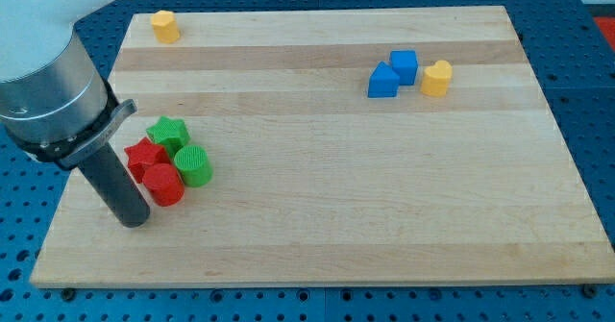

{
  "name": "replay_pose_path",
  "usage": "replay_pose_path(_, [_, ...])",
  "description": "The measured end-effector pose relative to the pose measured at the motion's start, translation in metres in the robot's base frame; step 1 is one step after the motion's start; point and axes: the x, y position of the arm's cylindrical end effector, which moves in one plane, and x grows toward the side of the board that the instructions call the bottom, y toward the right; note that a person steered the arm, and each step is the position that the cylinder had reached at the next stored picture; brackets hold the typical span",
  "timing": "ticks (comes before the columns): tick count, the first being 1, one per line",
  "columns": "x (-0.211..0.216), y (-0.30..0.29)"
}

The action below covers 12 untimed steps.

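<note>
My tip [135,219] rests on the wooden board [327,226] at the view's lower left. It stands just left of and below the red cylinder [164,184], nearly touching it. That cylinder belongs to a tight cluster with a red star [145,156], a green star [167,132] and a green cylinder [193,165]. The dark rod rises up and to the left into the silver arm body.
Toward the view's upper right, a blue block [382,81], a blue cube [405,66] and a yellow block [436,77] sit together. Another yellow block [165,25] lies at the board's top left corner. The board's left edge runs close to my tip.
</note>
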Motion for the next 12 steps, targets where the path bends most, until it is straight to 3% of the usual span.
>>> replay_pose_path(6, [-0.061, -0.001])
replay_pose_path(10, [-0.137, -0.016])
replay_pose_path(12, [-0.143, -0.041])
